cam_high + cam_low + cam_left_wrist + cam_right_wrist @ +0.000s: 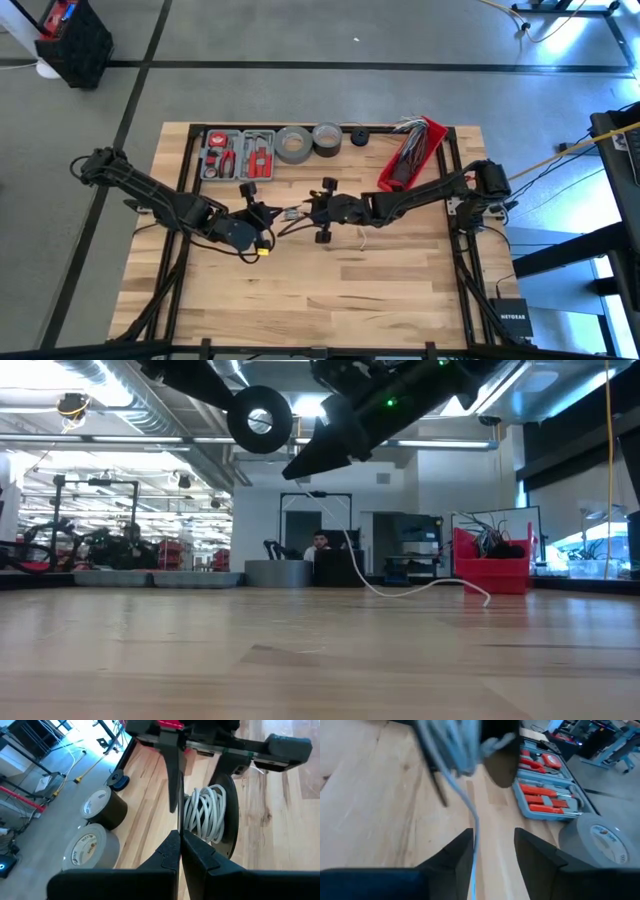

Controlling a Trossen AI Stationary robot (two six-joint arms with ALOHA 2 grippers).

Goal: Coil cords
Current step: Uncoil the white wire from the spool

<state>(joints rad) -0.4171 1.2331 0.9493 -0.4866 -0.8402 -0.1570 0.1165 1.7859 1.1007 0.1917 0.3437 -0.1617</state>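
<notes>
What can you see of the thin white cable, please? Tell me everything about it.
The white cable is very thin, smooth, and looks like plastic. Much of it is already wound in several tight loops around a black round disc, held in the air between the two grippers above the middle of the table. The left gripper is shut with a thin strand at its fingertips. In the low view a loose tail hangs down and its end lies on the wooden table.

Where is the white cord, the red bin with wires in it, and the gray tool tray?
white cord (pixel 206 812), left wrist view, on the wound loops of the coil.
red bin (pixel 411 153), high view, on its red side wall.
gray tool tray (pixel 547 795), right wrist view, on the tray among the red-handled tools.
</notes>
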